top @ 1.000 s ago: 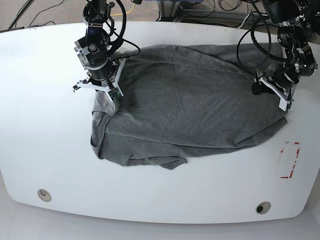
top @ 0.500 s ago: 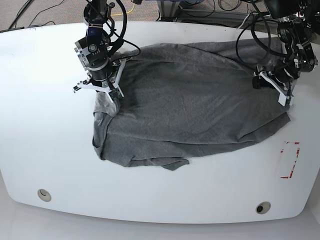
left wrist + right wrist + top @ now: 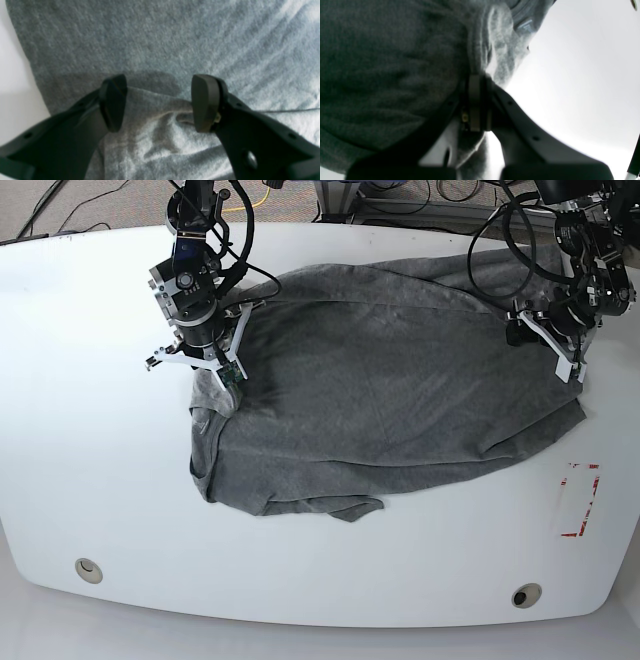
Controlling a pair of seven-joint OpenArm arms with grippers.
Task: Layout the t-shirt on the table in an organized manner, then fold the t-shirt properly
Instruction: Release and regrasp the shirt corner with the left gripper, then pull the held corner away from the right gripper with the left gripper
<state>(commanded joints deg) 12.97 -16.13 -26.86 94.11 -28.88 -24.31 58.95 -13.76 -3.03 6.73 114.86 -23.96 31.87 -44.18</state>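
Note:
The dark grey t-shirt [image 3: 400,400] lies spread and wrinkled across the middle of the white table [image 3: 100,480], its near hem bunched. At the shirt's left edge in the base view, my right gripper [image 3: 222,372] pinches the cloth. The right wrist view shows this gripper [image 3: 476,105] shut on a fold of the t-shirt [image 3: 382,62]. My left gripper [image 3: 572,368] sits over the shirt's right edge. In the left wrist view it [image 3: 158,103] stands open, its fingers [image 3: 113,102] astride a small ridge of the t-shirt [image 3: 175,37] without pinching it.
A red-tape rectangle [image 3: 580,500] marks the table near the right edge. Two round grommet holes [image 3: 88,568] [image 3: 525,595] sit along the near edge. Cables and floor lie beyond the far edge. Bare white table [image 3: 570,75] shows beside the right gripper.
My left gripper has moved a little toward the far edge of the table. The t-shirt has shifted a little to the right, and its left edge has drawn slightly inward.

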